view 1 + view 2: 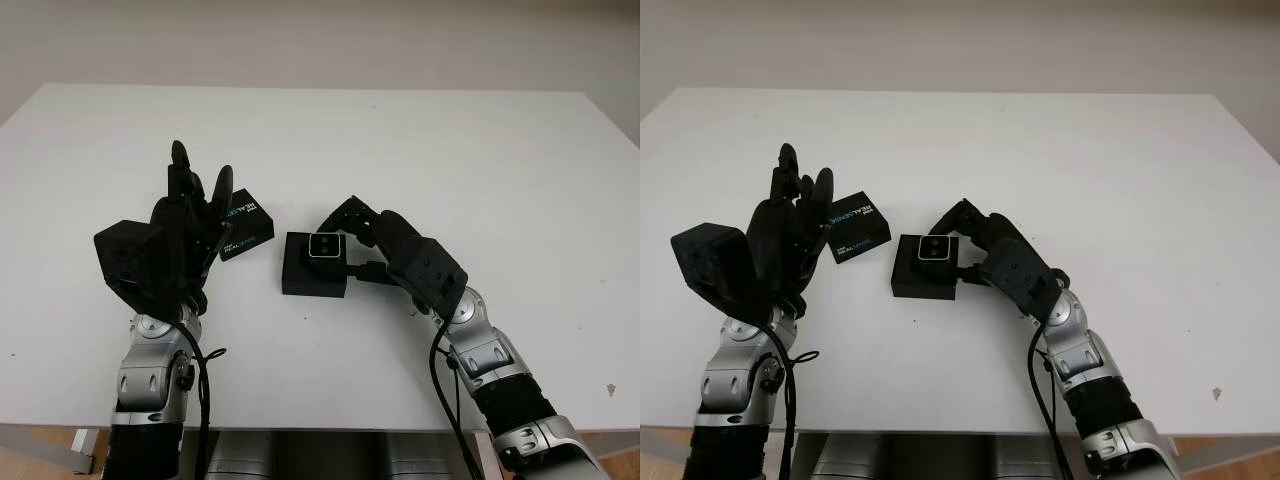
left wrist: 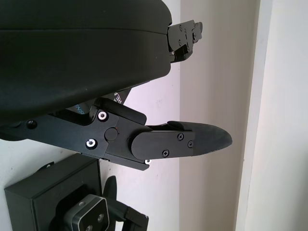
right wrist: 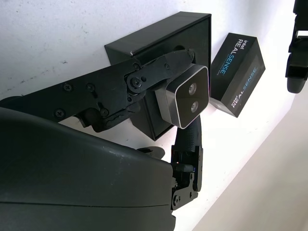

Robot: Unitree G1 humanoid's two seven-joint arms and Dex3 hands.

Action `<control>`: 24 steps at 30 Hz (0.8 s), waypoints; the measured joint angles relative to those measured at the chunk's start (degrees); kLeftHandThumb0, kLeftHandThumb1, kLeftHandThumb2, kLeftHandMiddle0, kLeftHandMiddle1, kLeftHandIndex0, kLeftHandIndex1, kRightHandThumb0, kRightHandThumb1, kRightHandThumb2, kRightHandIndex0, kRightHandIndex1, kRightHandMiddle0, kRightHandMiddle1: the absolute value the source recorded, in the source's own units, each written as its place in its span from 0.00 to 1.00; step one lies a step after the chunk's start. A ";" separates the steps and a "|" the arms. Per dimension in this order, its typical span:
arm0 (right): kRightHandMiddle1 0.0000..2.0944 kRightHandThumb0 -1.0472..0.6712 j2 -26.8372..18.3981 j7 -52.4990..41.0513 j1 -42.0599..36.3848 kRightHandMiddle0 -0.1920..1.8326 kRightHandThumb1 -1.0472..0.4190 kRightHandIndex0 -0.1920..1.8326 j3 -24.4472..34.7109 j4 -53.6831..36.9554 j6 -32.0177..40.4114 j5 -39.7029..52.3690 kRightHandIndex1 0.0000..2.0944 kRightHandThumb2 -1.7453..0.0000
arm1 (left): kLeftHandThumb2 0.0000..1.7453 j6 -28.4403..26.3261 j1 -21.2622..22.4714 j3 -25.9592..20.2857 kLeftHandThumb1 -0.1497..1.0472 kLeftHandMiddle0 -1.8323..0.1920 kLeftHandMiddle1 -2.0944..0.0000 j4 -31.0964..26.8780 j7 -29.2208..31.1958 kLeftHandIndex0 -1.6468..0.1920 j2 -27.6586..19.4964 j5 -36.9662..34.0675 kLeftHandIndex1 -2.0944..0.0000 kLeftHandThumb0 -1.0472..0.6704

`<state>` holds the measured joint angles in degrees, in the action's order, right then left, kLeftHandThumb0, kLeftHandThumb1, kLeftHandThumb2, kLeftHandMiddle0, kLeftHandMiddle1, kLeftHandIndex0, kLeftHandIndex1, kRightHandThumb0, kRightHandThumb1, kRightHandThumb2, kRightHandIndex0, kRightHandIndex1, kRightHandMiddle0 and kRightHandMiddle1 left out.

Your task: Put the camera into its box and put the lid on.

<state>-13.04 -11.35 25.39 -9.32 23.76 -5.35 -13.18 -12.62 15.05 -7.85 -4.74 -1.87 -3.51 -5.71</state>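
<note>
One small silver camera (image 3: 186,97), two lenses on its face, sits pinched in the right hand (image 1: 372,243) directly above the open black box (image 1: 313,272), which serves as my reference for everything else. The right hand's fingers (image 3: 144,77) clamp the camera by its sides, holding it just over the box's recess and not yet settled in. It looks like a rigid, light little block with smooth metal flanks, so I would guess it could slip if squeezed loosely; the sides are the sensible place to grip, keeping clear of the glass front, which seems the delicate part. The lid (image 1: 245,224), printed with a brand name, lies just beside the box on the robot's left, tilted at an angle on the white table (image 1: 480,150). Beyond the lid, further from the box, the left hand (image 1: 190,225) is raised and open, holding nothing.
</note>
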 measured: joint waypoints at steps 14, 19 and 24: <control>0.83 0.37 0.41 -0.08 -0.11 0.22 0.04 0.27 -0.53 0.01 -0.01 0.01 0.03 0.97 | 0.24 -0.02 0.00 0.02 1.00 1.00 1.00 0.00 -0.05 1.00 0.00 0.03 1.00 0.19; 0.83 0.37 0.91 -0.04 -0.11 0.22 0.04 0.27 -0.85 0.04 -0.01 0.00 0.03 0.97 | 0.24 0.00 0.00 0.03 1.00 1.00 1.00 0.00 -0.23 1.00 0.00 0.14 1.00 0.19; 0.83 0.37 1.22 -0.05 -0.10 0.22 0.04 0.27 -1.07 0.04 0.01 0.00 0.03 0.97 | 0.24 0.00 0.00 0.03 1.00 1.00 1.00 0.00 -0.23 1.00 0.00 0.14 1.00 0.19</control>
<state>-11.81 -11.40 25.29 -10.38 23.80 -5.34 -13.17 -12.62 15.05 -7.82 -4.74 -2.10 -3.52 -5.57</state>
